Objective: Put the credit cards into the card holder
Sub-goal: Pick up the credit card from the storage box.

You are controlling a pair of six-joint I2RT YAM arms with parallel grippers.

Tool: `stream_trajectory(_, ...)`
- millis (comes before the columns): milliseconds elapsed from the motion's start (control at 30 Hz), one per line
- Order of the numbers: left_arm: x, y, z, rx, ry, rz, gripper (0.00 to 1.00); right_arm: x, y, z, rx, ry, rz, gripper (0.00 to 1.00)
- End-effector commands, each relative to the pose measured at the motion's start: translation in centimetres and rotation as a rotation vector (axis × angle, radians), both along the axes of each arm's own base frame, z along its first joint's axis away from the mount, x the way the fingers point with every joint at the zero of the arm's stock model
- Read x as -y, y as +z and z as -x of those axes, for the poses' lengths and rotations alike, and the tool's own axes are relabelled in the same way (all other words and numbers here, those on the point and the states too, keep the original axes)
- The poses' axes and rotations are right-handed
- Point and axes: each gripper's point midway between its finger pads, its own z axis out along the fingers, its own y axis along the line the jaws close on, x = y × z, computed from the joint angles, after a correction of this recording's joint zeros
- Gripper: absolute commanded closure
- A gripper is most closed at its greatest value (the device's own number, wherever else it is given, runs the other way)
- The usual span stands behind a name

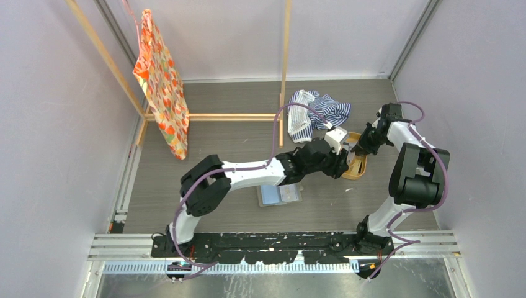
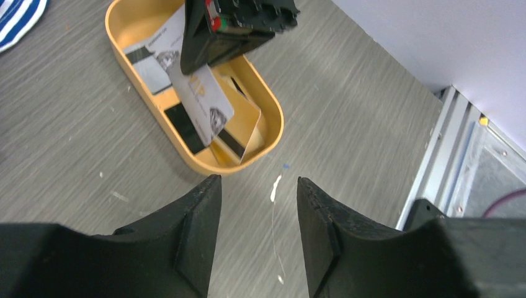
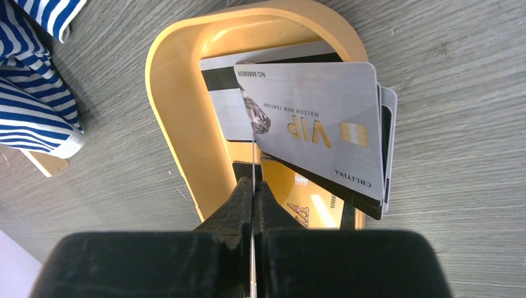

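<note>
Several credit cards (image 3: 310,124), silver, black and gold, lie stacked in the oval orange-tan tray (image 3: 167,112). My right gripper (image 3: 253,183) is shut on one card, seen edge-on as a thin white line between its jaws. In the left wrist view that gripper (image 2: 201,59) holds a silver card (image 2: 208,102) tilted over the tray (image 2: 273,112). My left gripper (image 2: 258,186) is open and empty, just short of the tray's near end. A flat grey-blue rectangle (image 1: 279,194), apparently the card holder lying open, rests under the left forearm.
A blue-and-white striped cloth (image 1: 316,112) lies behind the tray. A wooden frame (image 1: 229,116) with a hanging orange patterned bag (image 1: 162,81) stands at the back left. Metal rails (image 2: 446,143) edge the table along the front.
</note>
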Motion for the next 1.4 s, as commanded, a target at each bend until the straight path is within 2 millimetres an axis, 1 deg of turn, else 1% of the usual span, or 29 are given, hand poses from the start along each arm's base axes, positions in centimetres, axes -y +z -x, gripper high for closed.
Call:
stream_trajectory(0, 2.3, 1.3, -1.0, 0.029, 0.012, 0.040, 0.52, 0.3, 2.4, -0.9, 0.047, -0.026, -0.011, 0.99)
stream_trajectory(100, 3.3, 0.5, -1.4, 0.032, 0.007, 0.035, 0.53, 0.3, 2.2, -0.8, 0.031, -0.030, -0.020, 0.99)
stream_trajectory(167, 4.0, -0.6, -1.7, 0.032, 0.005, 0.014, 0.54, 0.3, 2.0, -0.7, 0.020, -0.032, -0.028, 0.99)
stream_trajectory(267, 4.8, -1.5, -2.2, 0.035, 0.000, -0.013, 0.55, 0.4, 2.0, -0.7, 0.016, -0.034, -0.027, 0.99)
stream_trajectory(300, 5.1, -1.5, -2.4, 0.036, 0.001, -0.015, 0.56, 0.5, 1.9, -0.7, 0.016, -0.037, -0.027, 0.99)
stream_trajectory(433, 5.6, -2.6, -2.5, 0.030, -0.003, -0.038, 0.60, 0.4, 1.8, -0.7, 0.010, -0.038, -0.027, 0.99)
stream_trajectory(633, 5.6, -3.6, -3.1, 0.041, 0.012, -0.074, 0.67, 0.5, 1.7, -0.6, 0.005, -0.040, -0.028, 0.99)
stream_trajectory(733, 5.7, -3.8, -3.1, 0.037, 0.008, -0.078, 0.75, 0.4, 1.6, -0.6, 0.002, -0.040, -0.029, 0.99)
stream_trajectory(833, 5.9, -4.2, -3.1, 0.035, 0.010, -0.089, 0.90, 0.4, 1.6, -0.5, -0.002, -0.039, -0.032, 0.99)
stream_trajectory(933, 5.6, -4.4, -3.7, 0.049, 0.030, -0.108, 0.99, 0.3, 1.5, -0.5, -0.005, -0.037, -0.035, 0.99)
stream_trajectory(1000, 5.3, -4.5, -4.1, 0.061, 0.053, -0.122, 1.00, 0.2, 1.4, -0.4, -0.010, -0.035, -0.040, 0.98)
stream_trajectory(1033, 5.1, -4.5, -4.2, 0.070, 0.062, -0.131, 1.00, 0.2, 1.4, -0.4, -0.011, -0.034, -0.040, 0.96)
stream_trajectory(1100, 4.8, -4.3, -4.6, 0.089, 0.076, -0.137, 1.00, 0.2, 1.4, -0.4, -0.014, -0.029, -0.043, 0.89)
stream_trajectory(1300, 4.5, -3.9, -4.8, 0.125, 0.077, -0.138, 1.00, 0.0, 1.3, -0.3, -0.019, -0.011, -0.052, 0.67)
stream_trajectory(1367, 4.3, -3.8, -4.9, 0.136, 0.084, -0.139, 1.00, 0.0, 1.5, -0.4, -0.015, -0.004, -0.051, 0.63)
